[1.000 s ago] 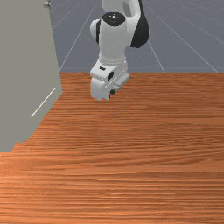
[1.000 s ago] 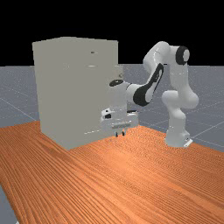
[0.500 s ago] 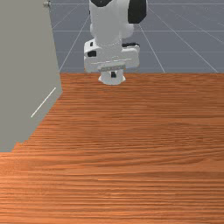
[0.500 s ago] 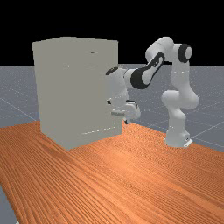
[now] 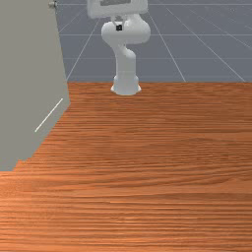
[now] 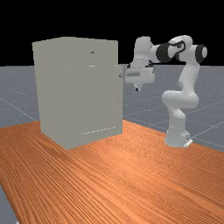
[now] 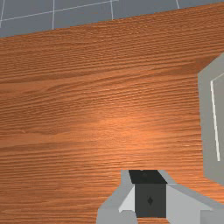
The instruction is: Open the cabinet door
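Gripper: the white two-finger gripper with dark tips [image 6: 137, 88] is now hanging higher than half a second ago, right of centre in the far view's upper half; in the front view it is standing near the top edge.
Fingers: the fingertips are meeting, apparently closed fully together, and are holding nothing; they are pointing downward.
Arm: the white and grey arm [image 6: 189, 83] is drawing the hand up and back toward its base, in the far view's right part.
Cabinet: the tall grey-beige box-shaped cabinet [image 6: 78, 92] is standing left of centre in the far view and along the front view's left edge, showing no shift.
Knob: the small round metallic knob [image 6: 121, 75] is sitting at the cabinet's right edge in the far view, and at the upper left of the front view; nothing is touching it.
Door: the door is probably facing the arm, on the knob's side, and is showing no swing.
Table: the orange-brown wooden table [image 5: 162, 162] is spreading beneath, with the hand well above it.
Meaning: the climb is bringing the hand nearer the knob's level, so the task is seemingly still being set up, with the pull not yet starting.
Next: turning the fingers toward the knob and parting them is looking necessary; shut tips are risking a bump or slip.
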### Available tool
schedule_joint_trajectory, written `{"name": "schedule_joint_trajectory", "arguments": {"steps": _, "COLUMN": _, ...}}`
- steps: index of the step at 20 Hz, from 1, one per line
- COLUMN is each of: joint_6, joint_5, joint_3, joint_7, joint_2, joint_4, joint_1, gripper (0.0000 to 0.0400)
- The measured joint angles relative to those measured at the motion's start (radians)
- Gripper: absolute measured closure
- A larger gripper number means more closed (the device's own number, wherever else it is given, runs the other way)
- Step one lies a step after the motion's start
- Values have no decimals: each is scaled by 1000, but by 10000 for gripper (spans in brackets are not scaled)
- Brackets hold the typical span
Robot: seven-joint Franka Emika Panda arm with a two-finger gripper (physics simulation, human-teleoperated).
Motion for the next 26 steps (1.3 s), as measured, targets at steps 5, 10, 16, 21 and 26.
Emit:
{"name": "schedule_joint_trajectory", "arguments": {"steps": 5, "joint_6": 290, "joint_5": -57, "joint_3": 0, "joint_7": 54, "joint_2": -220, "joint_4": -186, "joint_1": -100, "gripper": 400}}
{"name": "schedule_joint_trajectory", "arguments": {"steps": 10, "joint_6": 337, "joint_5": -122, "joint_3": 10, "joint_7": 61, "joint_2": -433, "joint_4": -301, "joint_1": -190, "gripper": 54}}
{"name": "schedule_joint_trajectory", "arguments": {"steps": 16, "joint_6": 220, "joint_5": -175, "joint_3": 38, "joint_7": 47, "joint_2": -710, "joint_4": -389, "joint_1": -258, "gripper": 3}}
{"name": "schedule_joint_trajectory", "arguments": {"steps": 21, "joint_6": 223, "joint_5": -255, "joint_3": -67, "joint_7": -18, "joint_2": -753, "joint_4": -386, "joint_1": -360, "gripper": 0}}
{"name": "schedule_joint_trajectory", "arguments": {"steps": 26, "joint_6": 526, "joint_5": -363, "joint_3": -265, "joint_7": -77, "joint_2": -674, "joint_4": -398, "joint_1": -480, "gripper": 0}}
